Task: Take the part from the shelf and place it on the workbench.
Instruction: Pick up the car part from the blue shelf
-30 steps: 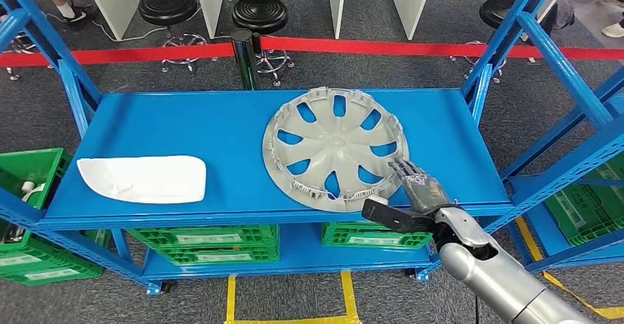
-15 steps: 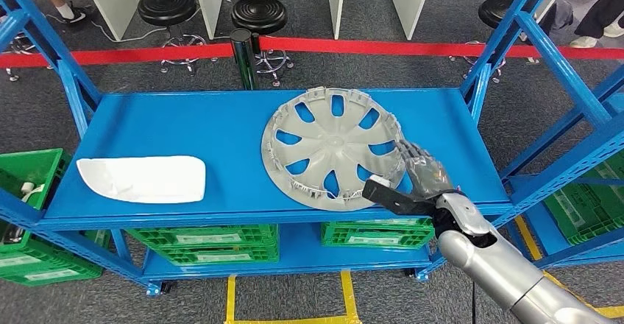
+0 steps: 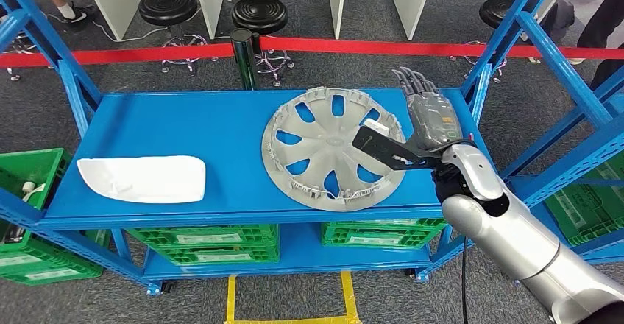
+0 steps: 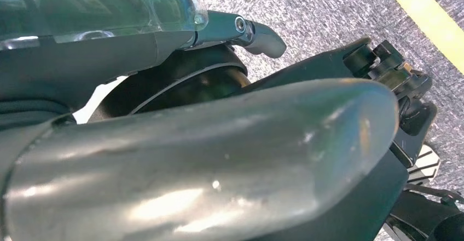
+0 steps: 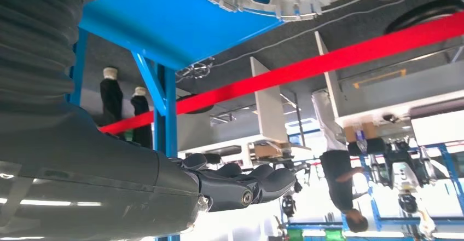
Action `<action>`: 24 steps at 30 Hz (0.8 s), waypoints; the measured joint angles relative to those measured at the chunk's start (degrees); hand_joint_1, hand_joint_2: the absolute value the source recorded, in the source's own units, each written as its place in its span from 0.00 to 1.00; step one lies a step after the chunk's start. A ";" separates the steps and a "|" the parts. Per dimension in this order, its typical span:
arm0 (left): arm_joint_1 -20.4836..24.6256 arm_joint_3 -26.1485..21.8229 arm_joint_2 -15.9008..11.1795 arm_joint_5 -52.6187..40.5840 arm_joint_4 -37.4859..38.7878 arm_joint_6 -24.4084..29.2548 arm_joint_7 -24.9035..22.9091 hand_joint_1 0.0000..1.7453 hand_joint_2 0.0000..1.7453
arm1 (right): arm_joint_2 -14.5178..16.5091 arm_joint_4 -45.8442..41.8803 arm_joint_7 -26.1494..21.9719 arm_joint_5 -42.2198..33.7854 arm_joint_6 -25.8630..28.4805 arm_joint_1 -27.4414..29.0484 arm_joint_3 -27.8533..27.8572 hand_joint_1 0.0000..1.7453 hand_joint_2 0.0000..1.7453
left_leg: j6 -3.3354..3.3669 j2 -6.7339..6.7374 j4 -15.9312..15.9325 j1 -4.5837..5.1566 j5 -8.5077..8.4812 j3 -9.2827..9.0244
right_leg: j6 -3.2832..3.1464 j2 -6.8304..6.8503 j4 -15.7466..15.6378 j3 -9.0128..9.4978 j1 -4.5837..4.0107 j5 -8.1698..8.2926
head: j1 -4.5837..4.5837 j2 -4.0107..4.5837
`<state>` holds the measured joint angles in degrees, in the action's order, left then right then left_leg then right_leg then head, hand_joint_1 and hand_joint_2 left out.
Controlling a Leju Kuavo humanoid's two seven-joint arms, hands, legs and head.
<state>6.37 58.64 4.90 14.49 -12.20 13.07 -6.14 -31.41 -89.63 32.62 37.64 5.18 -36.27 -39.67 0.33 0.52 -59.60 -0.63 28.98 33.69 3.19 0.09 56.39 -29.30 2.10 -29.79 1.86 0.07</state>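
Just left of the raised, open, empty right hand [image 3: 430, 118], the hubcap [image 3: 332, 147] lies flat.

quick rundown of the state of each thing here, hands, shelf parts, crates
right hand: open, fingers straight, raised to the right of the hubcap, holding nothing
left hand: hanging low over the floor, open or shut unclear
hubcap: lying flat on the blue shelf, not gripped
white part: lying flat on the shelf's left side, untouched
green crates: stowed on the lower shelf
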 joint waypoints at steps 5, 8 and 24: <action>0.00 0.00 0.03 -0.01 0.00 0.02 0.02 0.00 0.00 | -0.18 -1.39 0.02 -0.23 -0.05 -0.05 0.02 0.00 1.00 | -0.01 -0.13 0.00 0.00 -0.01 0.01 | 0.00 0.02 0.00 0.01 0.00 0.00 | 0.02 0.00; 0.00 0.00 0.09 -0.09 0.00 0.05 0.04 0.00 0.00 | -0.22 -1.73 0.02 -1.00 -0.85 -0.34 -0.06 0.00 1.00 | -0.01 -0.17 0.00 0.00 -0.01 0.01 | 0.00 0.04 0.00 0.01 0.00 0.00 | 0.03 0.00; 0.26 1.42 0.18 -1.60 0.00 -0.78 -0.38 0.00 0.00 | 4.62 15.69 -9.36 -5.08 -3.84 -0.61 -6.22 0.00 1.00 | -0.03 -0.14 0.00 -0.01 -0.02 0.07 | -0.03 0.18 0.02 0.01 -0.01 -0.03 | 0.03 -0.01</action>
<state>6.63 60.06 5.07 12.89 -12.20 12.29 -6.52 -26.79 -73.95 23.26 32.56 1.34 -36.88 -45.89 0.30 0.38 -59.60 -0.63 28.96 33.76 3.16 0.27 56.40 -29.29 2.09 -29.82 1.89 0.06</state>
